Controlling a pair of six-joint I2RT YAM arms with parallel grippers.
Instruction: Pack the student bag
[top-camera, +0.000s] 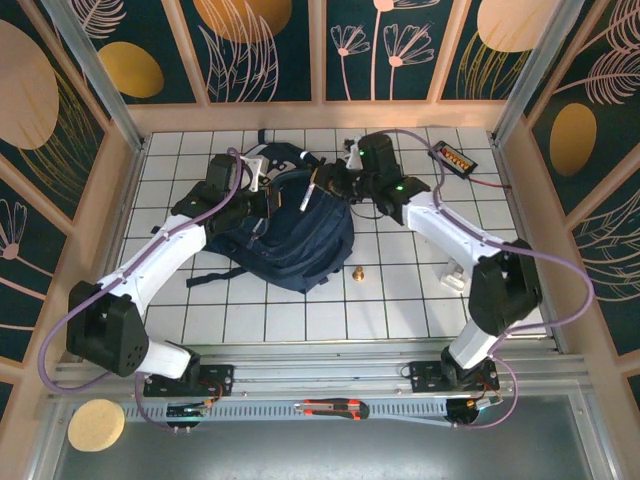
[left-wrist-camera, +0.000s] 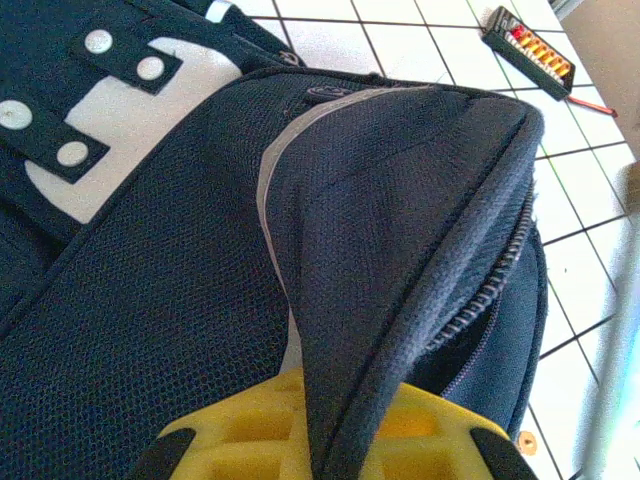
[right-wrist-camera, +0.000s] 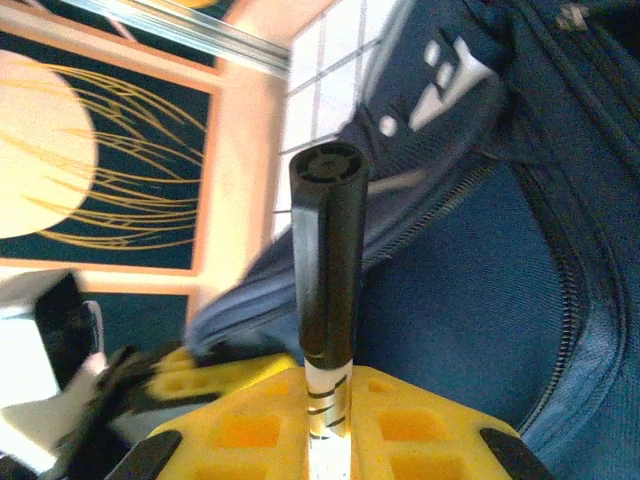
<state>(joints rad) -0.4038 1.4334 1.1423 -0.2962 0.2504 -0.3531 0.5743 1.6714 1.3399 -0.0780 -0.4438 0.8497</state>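
Student bag: left gripper pinches its zip flap, likely holding it open; right gripper clamps a marker for packing.

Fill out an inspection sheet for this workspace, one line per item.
Surface: white tiled table, grid lines visible.
Job's things: student bag lies mid-table, zip open at the held flap.
Clutter: small brass piece beside the bag; black box at the far right; utility knife and tan disc on the near ledge.
Grippers: left gripper shut on the bag's flap; right gripper shut on a black-capped marker.
Cables: purple cables run along both arms; red wire leaves the black box.
Surroundings: dark leaf-print panels wall the table.
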